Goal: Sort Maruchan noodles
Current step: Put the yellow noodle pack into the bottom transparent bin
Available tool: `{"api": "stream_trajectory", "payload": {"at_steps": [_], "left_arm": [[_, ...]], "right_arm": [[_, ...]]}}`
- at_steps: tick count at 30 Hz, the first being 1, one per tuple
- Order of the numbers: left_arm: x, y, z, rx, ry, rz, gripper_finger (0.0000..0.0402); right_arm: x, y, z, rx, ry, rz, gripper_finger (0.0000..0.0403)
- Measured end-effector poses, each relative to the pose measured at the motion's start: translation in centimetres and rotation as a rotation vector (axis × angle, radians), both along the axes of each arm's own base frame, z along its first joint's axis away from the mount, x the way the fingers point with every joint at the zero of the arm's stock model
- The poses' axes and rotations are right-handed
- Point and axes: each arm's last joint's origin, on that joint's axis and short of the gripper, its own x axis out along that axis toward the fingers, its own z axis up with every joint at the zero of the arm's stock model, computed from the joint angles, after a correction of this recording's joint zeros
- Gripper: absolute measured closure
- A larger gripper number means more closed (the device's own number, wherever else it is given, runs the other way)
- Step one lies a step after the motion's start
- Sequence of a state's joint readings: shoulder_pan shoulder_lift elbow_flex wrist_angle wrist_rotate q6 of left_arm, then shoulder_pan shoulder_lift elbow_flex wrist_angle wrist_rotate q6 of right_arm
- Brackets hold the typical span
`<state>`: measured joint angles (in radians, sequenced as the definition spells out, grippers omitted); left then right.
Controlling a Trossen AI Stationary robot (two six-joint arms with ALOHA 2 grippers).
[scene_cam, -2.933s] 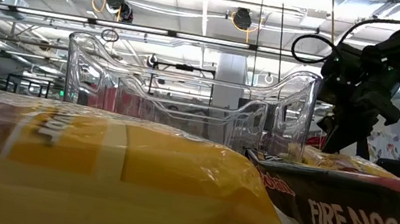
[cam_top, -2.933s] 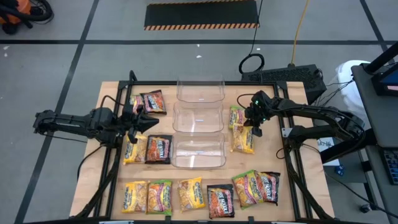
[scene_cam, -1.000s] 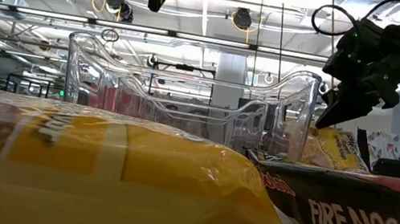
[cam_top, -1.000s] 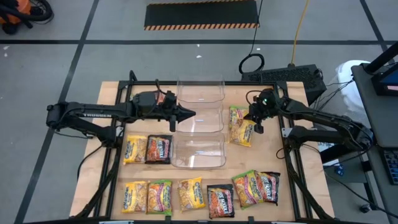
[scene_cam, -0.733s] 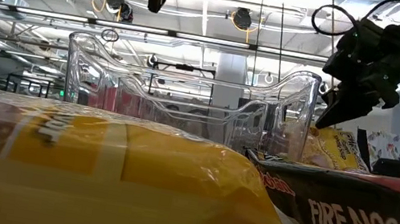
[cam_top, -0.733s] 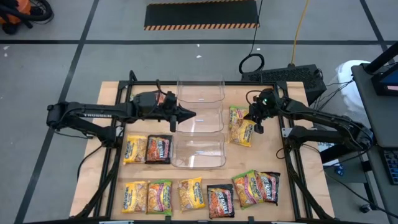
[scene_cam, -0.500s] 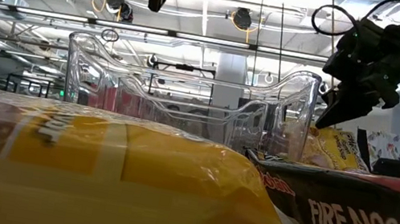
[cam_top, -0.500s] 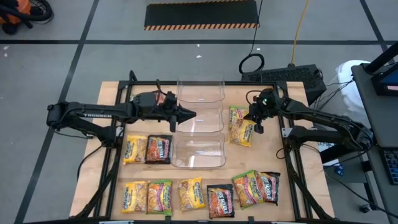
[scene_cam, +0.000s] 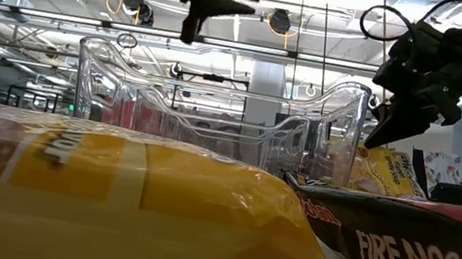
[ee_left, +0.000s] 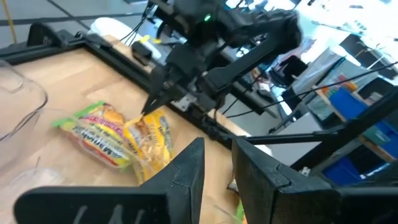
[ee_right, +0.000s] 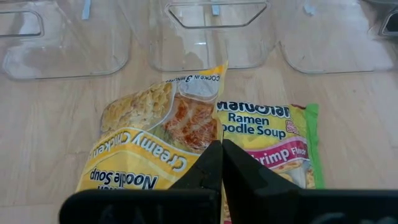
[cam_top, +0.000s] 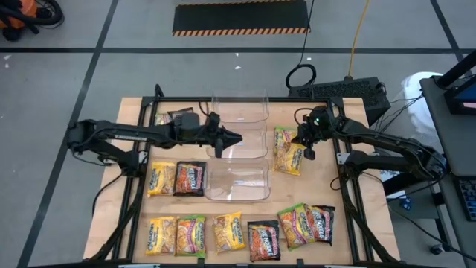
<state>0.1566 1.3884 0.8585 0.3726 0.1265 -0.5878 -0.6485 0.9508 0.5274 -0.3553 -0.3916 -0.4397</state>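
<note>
The right jaws, pressed fully together, pinch the rim of a yellow packet point(ee_right: 149, 143) of Maruchan noodles, one end tipped up off the counter point(cam_top: 364, 216), touching a green-edged packet point(ee_right: 267, 134); the left jaws stand parted and empty, high over the middle bin point(cam_top: 260, 141) of three clear bins. The packets look light, glossy and slippery, the brittle block inside likely to crack under a hard squeeze, so the flat crimped seam at either end is probably the safest hold. Laid out in the open: four yellow, three green-edged and three dark packets, six of them in a row along the near edge, with two more half hidden under the left arm
</note>
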Motion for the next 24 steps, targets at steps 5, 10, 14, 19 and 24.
{"api": "stream_trajectory", "payload": {"at_steps": [5,10,14,19,24], "left_arm": [[1.9,0.8,0.2,0.066,0.036,-0.006,0.0314],[4.2,1.7,1.9,0.231,0.226,-0.063,0.0314],[6.4,2.9,2.7,0.321,0.370,-0.106,0.0314],[9.4,4.4,3.9,0.402,0.366,-0.170,0.0314],[11.8,5.0,3.4,0.448,0.389,-0.234,0.0314]], "right_arm": [[0.0,0.0,0.1,-0.007,-0.005,0.002,0.0403],[-0.2,0.2,0.5,-0.021,-0.023,0.002,0.0403],[-0.4,0.3,0.8,-0.035,-0.040,0.002,0.0403],[-0.5,0.4,1.0,-0.050,-0.053,0.006,0.0403],[-0.5,0.4,1.0,-0.050,-0.054,0.007,0.0403]]}}
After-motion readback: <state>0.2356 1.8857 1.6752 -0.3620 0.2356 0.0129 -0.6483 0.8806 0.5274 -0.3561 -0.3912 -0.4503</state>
